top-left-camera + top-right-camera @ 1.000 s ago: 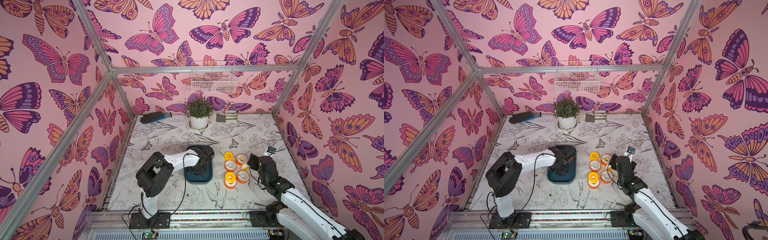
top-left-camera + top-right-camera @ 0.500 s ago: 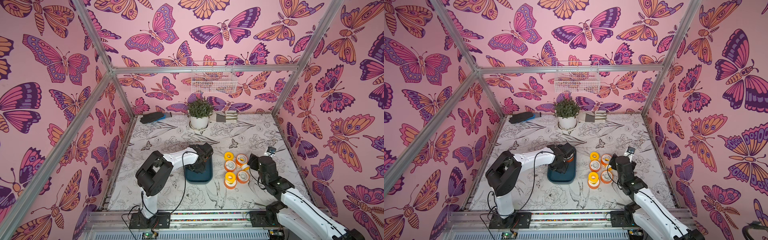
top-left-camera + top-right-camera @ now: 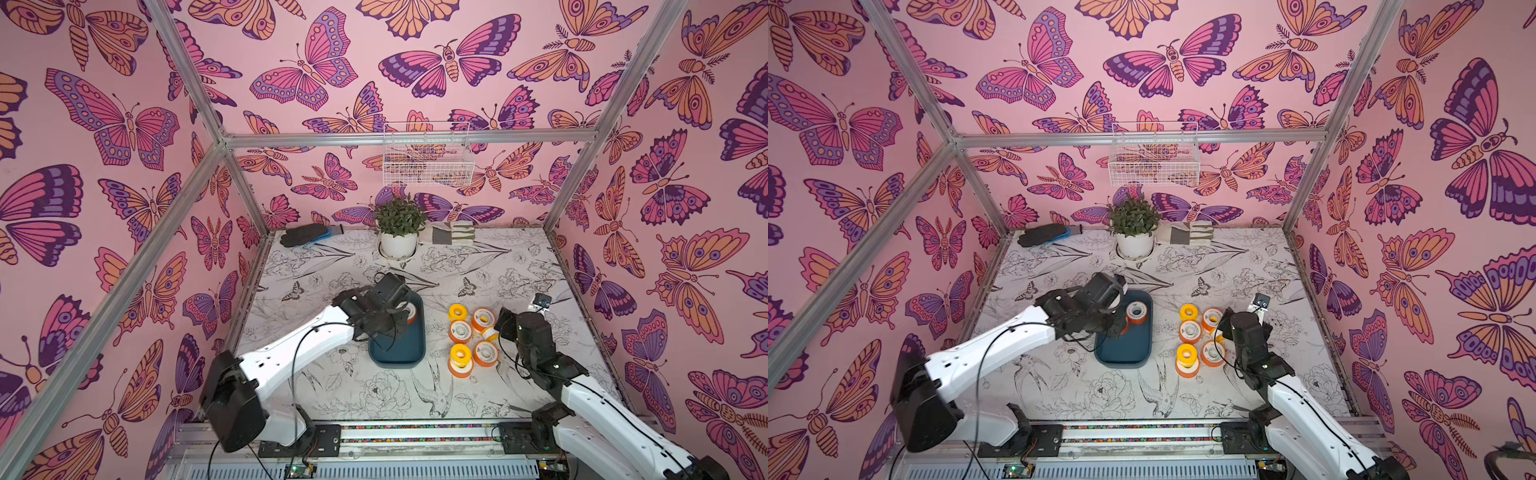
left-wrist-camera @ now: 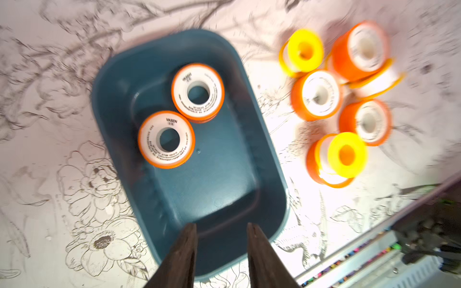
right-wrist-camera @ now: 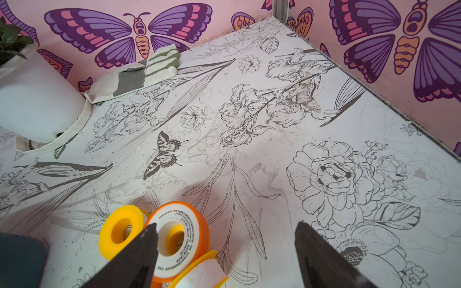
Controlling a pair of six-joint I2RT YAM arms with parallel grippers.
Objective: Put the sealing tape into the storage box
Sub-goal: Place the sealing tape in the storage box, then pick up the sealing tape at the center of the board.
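Spools (image 3: 460, 331): round white sealing tape, orange or yellow flanges, loose on worktop (image 3: 478, 257), just beside right pincer (image 5: 225, 224), jaws wide apart.
Left pincer (image 4: 220, 225): above teal plastic box (image 4: 214, 189), jaws apart, empty.

At least eight spools of sealing tape (image 4: 182, 84) show: two inside the one storage box (image 4: 219, 179), six on the desk (image 3: 478, 257); one potted plant (image 3: 399, 232), one dark glove (image 3: 305, 235), one pale glove (image 3: 451, 235), one wire basket (image 3: 428, 166)

wire basket (image 3: 428, 164): hung at back | potted plant (image 3: 398, 232): below it | dark glove (image 3: 305, 235) | striped cloth (image 3: 451, 235), perhaps glove
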